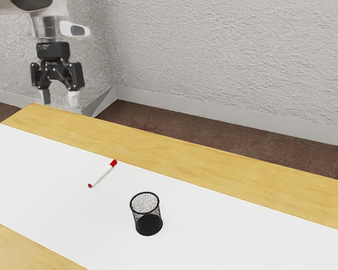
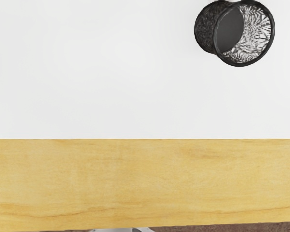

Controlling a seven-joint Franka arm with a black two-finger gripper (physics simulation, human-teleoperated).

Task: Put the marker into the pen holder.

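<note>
So the marker is lying flat on the white mat, near the holder, which stands upright, mouth up, ready to catch it. Fingers are apart, empty and well clear, probably spread for straddling that thin barrel.

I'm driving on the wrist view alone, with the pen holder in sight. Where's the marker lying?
Observer: The marker lies on the white strip, on the exterior view's left of the pen holder, not touching it.
Operator: Which end is closer to the strip's far edge?
Observer: The end with the longer red part; the shorter red tip points away from that edge.
Operator: And my claw?
Observer: Open, its fingers apart with nothing between them.
</note>
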